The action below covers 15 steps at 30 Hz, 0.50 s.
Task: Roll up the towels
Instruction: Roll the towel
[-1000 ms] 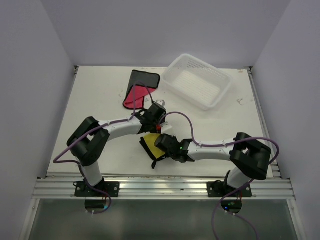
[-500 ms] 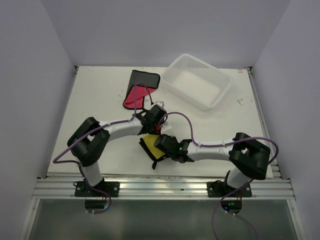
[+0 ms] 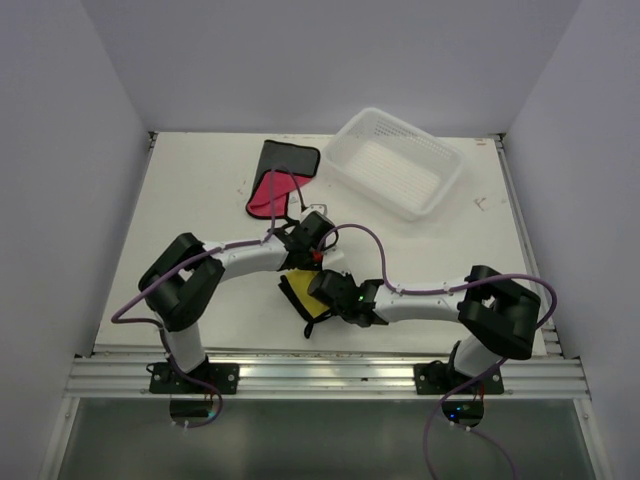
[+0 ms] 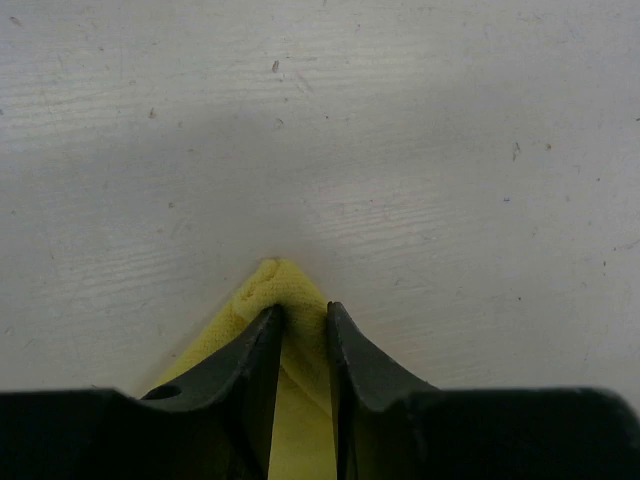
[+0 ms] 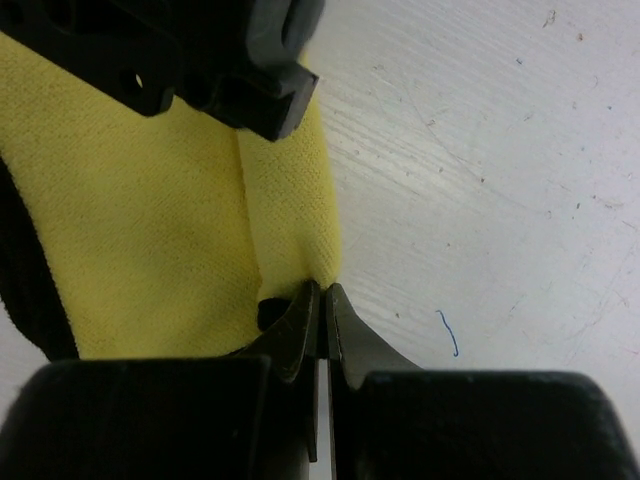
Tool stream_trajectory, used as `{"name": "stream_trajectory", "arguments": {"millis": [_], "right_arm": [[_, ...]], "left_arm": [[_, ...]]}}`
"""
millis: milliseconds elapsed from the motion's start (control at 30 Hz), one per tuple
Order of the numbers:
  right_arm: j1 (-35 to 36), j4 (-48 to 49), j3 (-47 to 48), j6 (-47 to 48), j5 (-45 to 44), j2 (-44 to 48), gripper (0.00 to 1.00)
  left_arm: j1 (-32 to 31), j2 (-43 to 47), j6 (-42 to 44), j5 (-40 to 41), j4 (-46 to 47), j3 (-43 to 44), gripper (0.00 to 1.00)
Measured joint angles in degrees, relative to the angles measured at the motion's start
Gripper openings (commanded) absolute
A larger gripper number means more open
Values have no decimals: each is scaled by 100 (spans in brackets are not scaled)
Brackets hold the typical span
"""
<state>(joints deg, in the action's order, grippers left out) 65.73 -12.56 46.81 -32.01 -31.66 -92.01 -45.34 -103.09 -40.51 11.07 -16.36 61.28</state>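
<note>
A yellow towel (image 3: 300, 291) with a dark edge lies near the table's front middle, partly hidden under both grippers. My left gripper (image 3: 303, 262) comes at it from the far side. In the left wrist view its fingers (image 4: 262, 340) straddle a raised fold of the yellow towel (image 4: 285, 290); the left gripper (image 4: 302, 312) is closing on that fold. My right gripper (image 3: 322, 292) is at the towel's near right side. In the right wrist view the right gripper (image 5: 322, 290) is shut, pinching the rolled edge of the yellow towel (image 5: 290, 200).
A pink towel (image 3: 270, 192) and a black towel (image 3: 291, 158) lie overlapped at the back, left of centre. A white slotted basket (image 3: 436, 186) stands at the back right. Bare white table (image 3: 200, 190) surrounds the yellow towel.
The left arm has shifted very slightly down. The right grip on the yellow towel looks the same as before.
</note>
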Motion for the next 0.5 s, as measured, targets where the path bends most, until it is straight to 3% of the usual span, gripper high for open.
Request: {"name": "stream_trajectory", "arguments": {"millis": [200,500], "right_arm": [[59,17,-13,-37,-96,2,0],[85,7,-46,-59,-341,87,0]], "left_arm": [[-7,-81,-96,98,50,15,0],[-9,-262,-103,74,46,275,0]]}}
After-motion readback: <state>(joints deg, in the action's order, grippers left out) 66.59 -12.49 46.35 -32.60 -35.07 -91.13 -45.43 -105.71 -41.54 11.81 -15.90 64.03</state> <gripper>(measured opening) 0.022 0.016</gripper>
